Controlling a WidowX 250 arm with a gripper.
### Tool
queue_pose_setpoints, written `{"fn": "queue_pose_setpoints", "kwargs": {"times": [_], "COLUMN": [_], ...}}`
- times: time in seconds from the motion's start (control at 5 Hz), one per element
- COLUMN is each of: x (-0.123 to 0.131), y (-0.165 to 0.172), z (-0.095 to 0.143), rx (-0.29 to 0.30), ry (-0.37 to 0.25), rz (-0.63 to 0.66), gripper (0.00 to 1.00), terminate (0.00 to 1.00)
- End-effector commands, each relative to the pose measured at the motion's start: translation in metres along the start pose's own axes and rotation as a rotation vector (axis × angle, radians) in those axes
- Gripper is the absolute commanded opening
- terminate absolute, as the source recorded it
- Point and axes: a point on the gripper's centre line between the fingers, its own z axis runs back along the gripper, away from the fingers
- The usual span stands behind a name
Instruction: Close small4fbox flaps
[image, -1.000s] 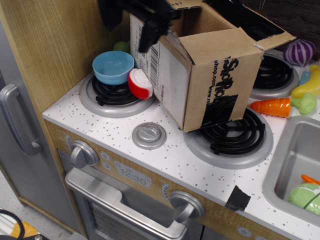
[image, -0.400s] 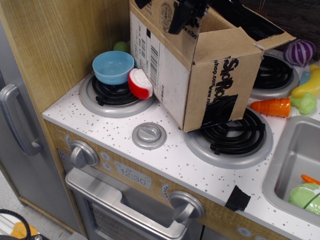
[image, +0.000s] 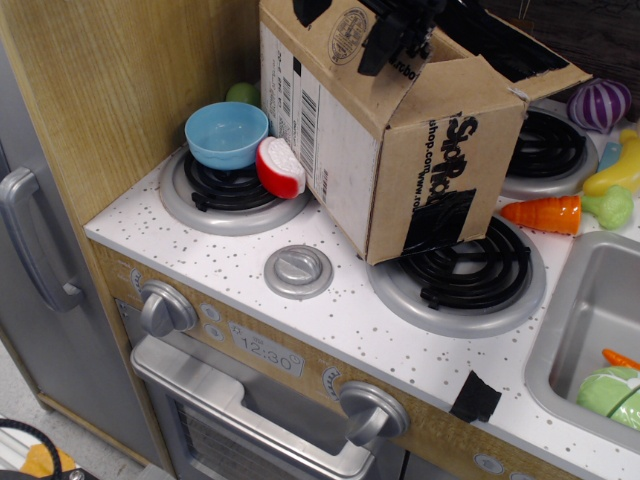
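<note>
The small4fbox (image: 420, 160) stands tilted on the toy stove, with black lettering, a black tape patch (image: 440, 222) and a white barcode label (image: 306, 112). The flap with the round stamp (image: 347, 37) is folded over the box top. The front flap (image: 465, 88) lies over the top too. Another flap (image: 545, 72) sticks out to the right at the back. My black gripper (image: 392, 35) is at the top edge of the view, pressing on the stamped flap. Its fingers are dark and partly cut off, so their state is unclear.
A blue bowl (image: 226, 133) and a red-and-white toy (image: 280, 167) sit on the left burner against the box. A toy carrot (image: 545, 213), purple onion (image: 598, 103) and other toy food lie right. A sink (image: 585, 300) is at the right. A wooden wall (image: 120, 80) stands left.
My gripper has moved right across the box top. The stamped flap, which was sticking out at the left, has been swung up and over the opening.
</note>
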Motion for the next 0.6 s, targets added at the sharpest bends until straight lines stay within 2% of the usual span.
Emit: {"fn": "queue_pose_setpoints", "kwargs": {"times": [0.0,0.4], "x": [0.020,0.022], "y": [-0.013,-0.028], "z": [0.010,-0.010], "rx": [-0.024,-0.090], "ry": [-0.068,-0.082], "rz": [-0.031,-0.044], "gripper": [1.00,1.00], "terminate": [0.00,0.00]}}
